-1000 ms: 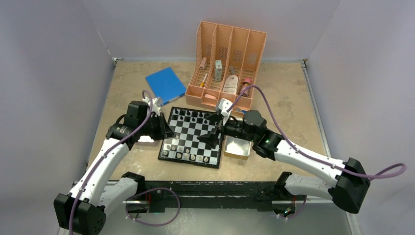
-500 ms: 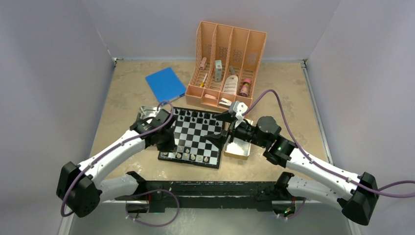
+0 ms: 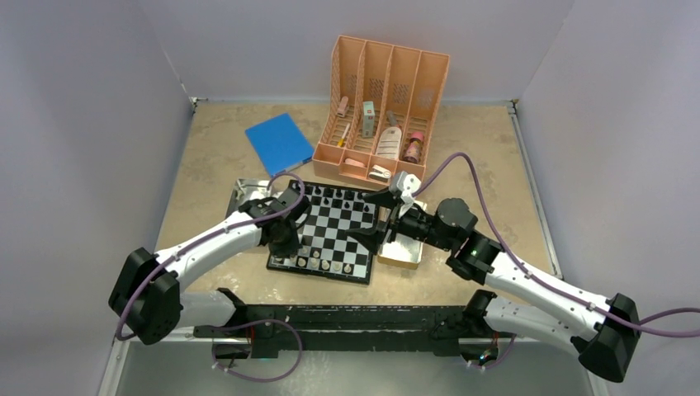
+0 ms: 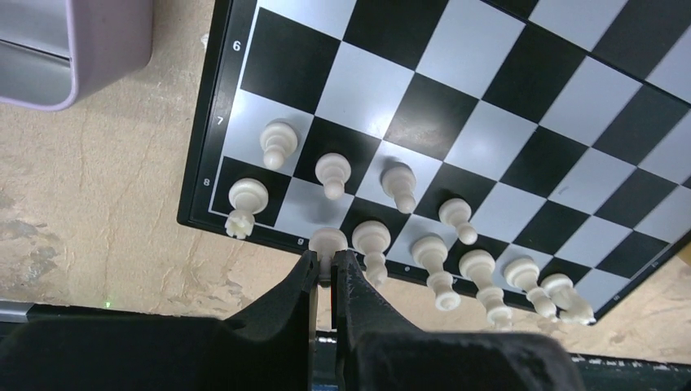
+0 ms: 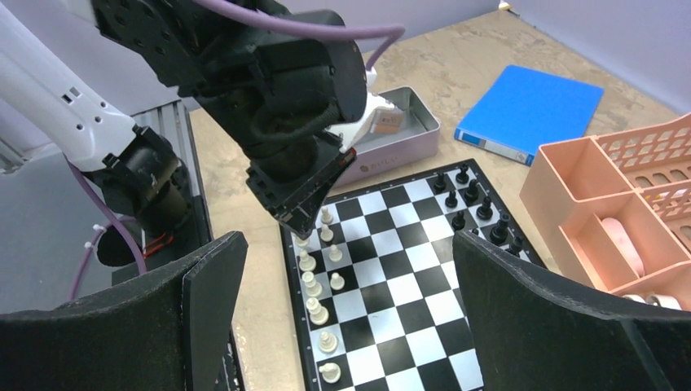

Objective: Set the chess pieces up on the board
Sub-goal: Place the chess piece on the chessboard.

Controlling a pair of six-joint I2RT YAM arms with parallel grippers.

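The board (image 3: 337, 224) lies mid-table. Black chess pieces (image 3: 330, 196) line its far edge and white ones (image 3: 323, 264) its near edge. My left gripper (image 3: 289, 244) hangs over the board's near-left corner. In the left wrist view the board (image 4: 489, 98) fills the top, and that gripper (image 4: 326, 273) is shut on a white chess piece (image 4: 328, 243) at the edge row, beside several standing white pieces (image 4: 371, 238). My right gripper (image 3: 376, 219) hovers open and empty over the board's right side. The right wrist view shows the board (image 5: 407, 285) between its fingers (image 5: 204, 309).
A silvery metal tray (image 3: 243, 191) sits left of the board, also in the left wrist view's corner (image 4: 73, 49). Another small tray (image 3: 404, 252) lies right of the board. Behind stand a blue book (image 3: 279, 142) and a peach organizer (image 3: 384, 115).
My left arm came down over the board's near-left corner, still shut. The right arm barely moved, staying open.
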